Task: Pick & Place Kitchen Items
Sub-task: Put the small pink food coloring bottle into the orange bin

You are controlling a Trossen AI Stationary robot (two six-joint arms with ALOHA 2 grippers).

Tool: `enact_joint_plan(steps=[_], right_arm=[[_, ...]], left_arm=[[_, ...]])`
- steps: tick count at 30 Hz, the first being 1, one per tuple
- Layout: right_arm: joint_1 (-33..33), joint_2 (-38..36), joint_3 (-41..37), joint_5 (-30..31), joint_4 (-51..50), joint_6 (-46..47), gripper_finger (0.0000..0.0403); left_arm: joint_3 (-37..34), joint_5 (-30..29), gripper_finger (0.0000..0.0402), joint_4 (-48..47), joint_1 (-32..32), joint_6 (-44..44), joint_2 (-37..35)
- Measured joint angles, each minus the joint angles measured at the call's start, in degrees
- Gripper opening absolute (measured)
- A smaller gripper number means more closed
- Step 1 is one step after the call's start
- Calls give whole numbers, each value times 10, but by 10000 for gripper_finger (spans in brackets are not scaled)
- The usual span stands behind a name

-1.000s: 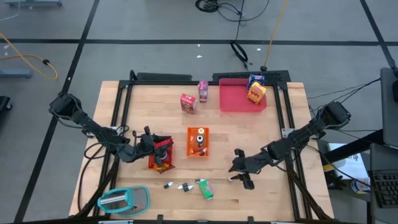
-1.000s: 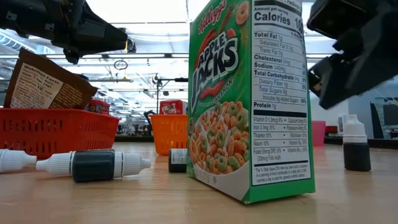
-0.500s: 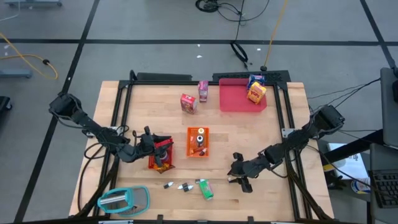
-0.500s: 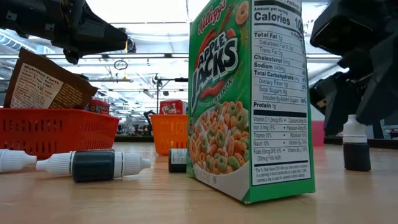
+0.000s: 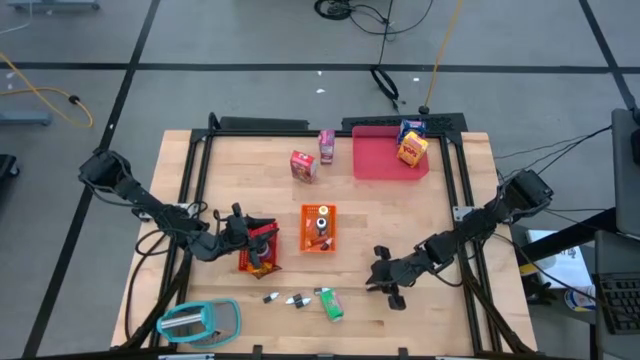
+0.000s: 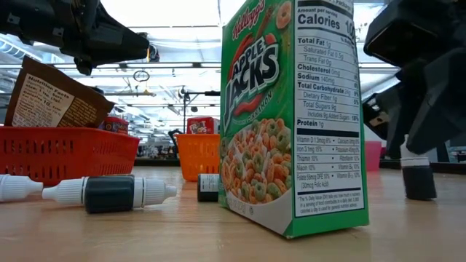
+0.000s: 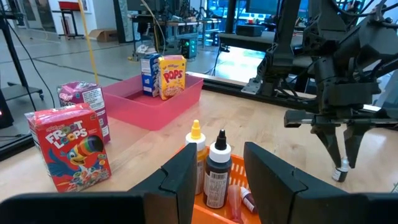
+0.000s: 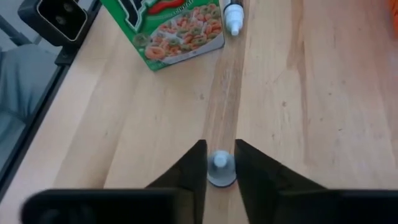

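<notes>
Two claws in view. Right claw (image 8: 219,167) clenched around small dark bottle (image 8: 220,163) standing upright on the worktop (image 5: 440,210) near its front edge. Left claw (image 7: 219,177) part-open, holding nothing, above the red bin (image 5: 258,246).

We see even, bright overhead light on the table (image 5: 440,220) in the high view; shadows there are short and soft. In the low view, ceiling lamps glare white behind the green cereal box (image 6: 295,116), and the nearest tabletop is soft. The right wrist view blurs its own fingers (image 8: 193,171); wood grain beyond stays sharp.
</notes>
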Motion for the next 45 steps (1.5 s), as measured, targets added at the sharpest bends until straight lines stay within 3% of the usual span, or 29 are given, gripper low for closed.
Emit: enact_joint_plan(steps=[3,14,31,36,45], right_arm=[[0,0,0,0,-1,-4,39],[-14,-5,3,0,13,-48,39],[-148,-49,106,-7,-5,-204,39],[-196,-47,116,-46,10,-219,39],[-258,-38,116,-62,25,-234,39]], left_arm=[[0,0,134,0,0,0,0],[0,0,134,0,0,1,0],[0,0,134,0,0,-2,0],[0,0,134,0,0,-2,0],[0,-1,134,-1,0,2,0]])
